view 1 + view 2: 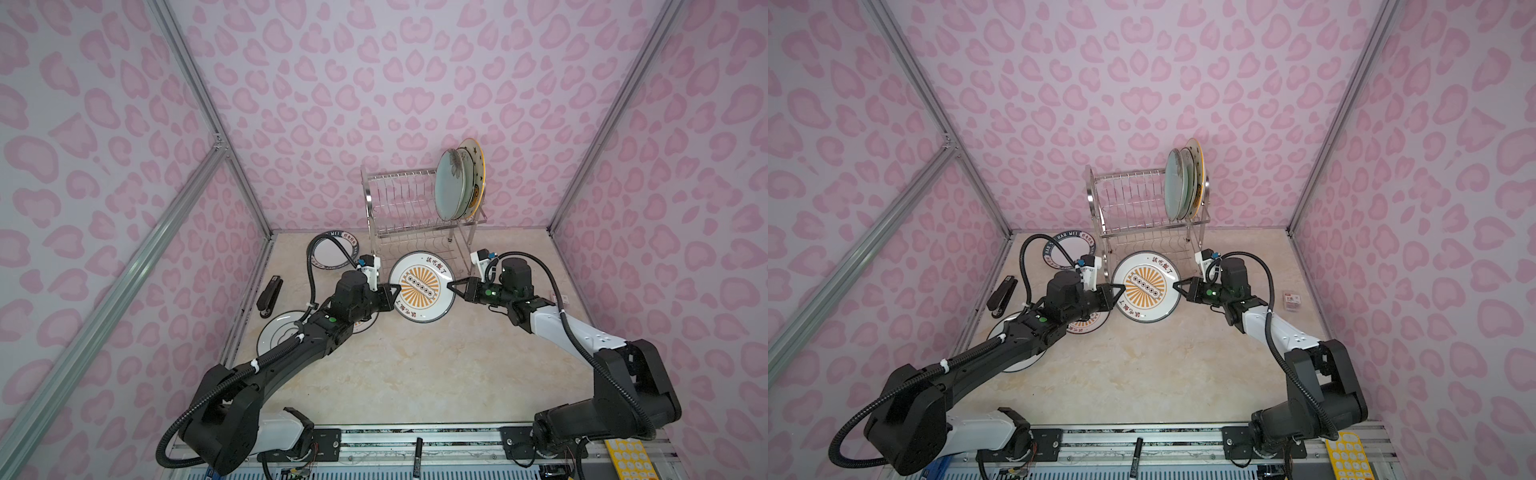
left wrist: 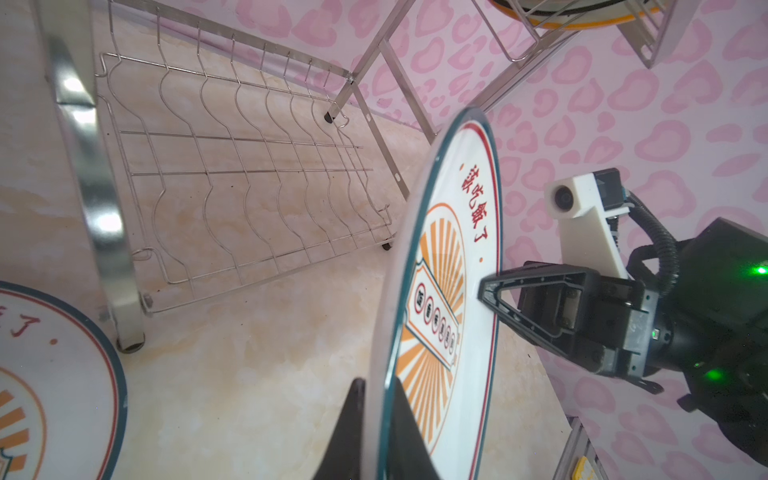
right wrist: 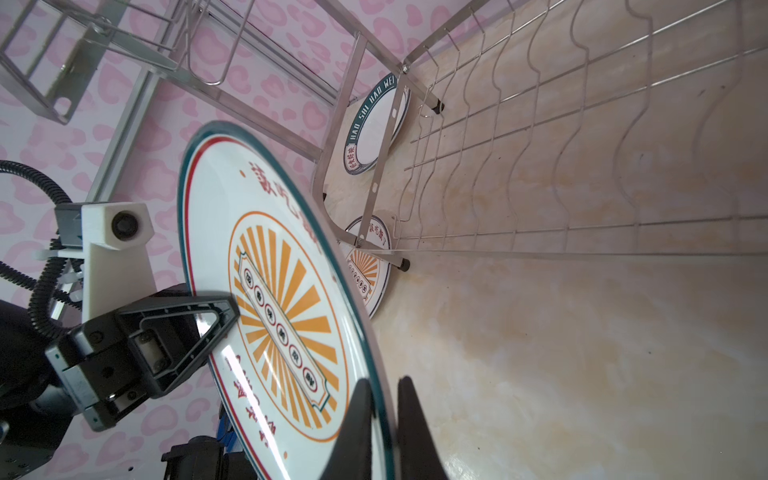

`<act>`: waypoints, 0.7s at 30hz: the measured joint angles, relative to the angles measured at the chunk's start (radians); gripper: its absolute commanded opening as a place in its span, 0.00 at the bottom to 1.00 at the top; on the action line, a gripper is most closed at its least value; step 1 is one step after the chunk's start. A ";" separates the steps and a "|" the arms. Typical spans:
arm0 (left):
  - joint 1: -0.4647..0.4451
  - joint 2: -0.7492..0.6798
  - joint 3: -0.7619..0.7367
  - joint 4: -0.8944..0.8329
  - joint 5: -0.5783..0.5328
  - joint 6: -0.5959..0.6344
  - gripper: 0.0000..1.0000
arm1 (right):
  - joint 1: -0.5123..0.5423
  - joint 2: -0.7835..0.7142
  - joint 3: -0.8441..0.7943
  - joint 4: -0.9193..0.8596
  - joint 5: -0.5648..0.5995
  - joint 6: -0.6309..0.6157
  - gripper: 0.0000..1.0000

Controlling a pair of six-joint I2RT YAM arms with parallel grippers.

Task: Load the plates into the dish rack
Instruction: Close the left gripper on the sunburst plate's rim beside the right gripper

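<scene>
**Inspector A:** Where do we place the plate being handled?

**Inspector B:** We record the sunburst plate (image 1: 422,286) tilted, face toward the top camera. It sits just in front of the lower tier of the dish rack (image 1: 399,199), between the two grippers.

**A:** State of the left gripper (image 1: 394,291)?

**B:** Closed down on the plate's rim. The left wrist view shows the rim pinched between both fingers.

**A:** And the right gripper (image 1: 450,286)?

**B:** Its jaws straddle the opposite rim, nearly together. The right wrist view shows a sliver of light beside one finger, so we cannot tell whether it clamps the rim or merely brackets it.

**A:** What is in the rack?

**B:** We note the pale teal plate (image 1: 449,189) and the star-patterned plate (image 1: 477,164). Both stand upright and close together at the right end of the upper tier.

**A:** What is on the table (image 1: 415,374)?

**B:** The navy-lettered plate (image 1: 332,253) lies flat, left of the rack. The second sunburst plate (image 1: 1090,326) and the black-ringed plate (image 1: 276,332) lie partly under the left arm. A black stapler (image 1: 270,296) rests near the left wall.
</scene>
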 measured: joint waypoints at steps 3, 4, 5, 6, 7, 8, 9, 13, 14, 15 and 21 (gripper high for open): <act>-0.002 -0.005 -0.009 0.018 0.000 0.001 0.03 | 0.005 0.000 -0.017 0.015 0.005 0.031 0.15; -0.003 -0.006 -0.013 0.024 0.000 0.000 0.03 | 0.007 0.000 -0.019 0.018 0.007 0.038 0.16; -0.003 -0.006 -0.017 0.029 0.000 0.000 0.03 | 0.009 0.000 -0.021 0.024 0.012 0.042 0.17; -0.003 -0.006 -0.019 0.032 0.000 -0.002 0.03 | 0.010 0.000 -0.024 0.032 0.013 0.048 0.17; -0.003 -0.006 -0.022 0.037 0.000 -0.003 0.03 | 0.011 0.000 -0.027 0.034 0.014 0.058 0.17; -0.003 -0.006 -0.024 0.041 0.000 -0.004 0.03 | 0.013 0.000 -0.028 0.036 0.016 0.060 0.18; -0.003 -0.006 -0.026 0.045 0.000 -0.007 0.03 | 0.013 0.000 -0.030 0.040 0.018 0.064 0.19; -0.003 -0.006 -0.028 0.050 -0.005 -0.011 0.03 | 0.019 0.002 -0.034 0.056 0.023 0.082 0.23; -0.003 -0.006 -0.030 0.053 -0.006 -0.014 0.03 | 0.021 0.002 -0.036 0.063 0.023 0.082 0.24; -0.003 -0.008 -0.032 0.055 -0.006 -0.016 0.03 | 0.021 0.002 -0.040 0.071 0.023 0.083 0.24; -0.005 -0.023 -0.072 0.087 -0.011 -0.052 0.03 | 0.024 0.002 -0.066 0.116 0.011 0.111 0.28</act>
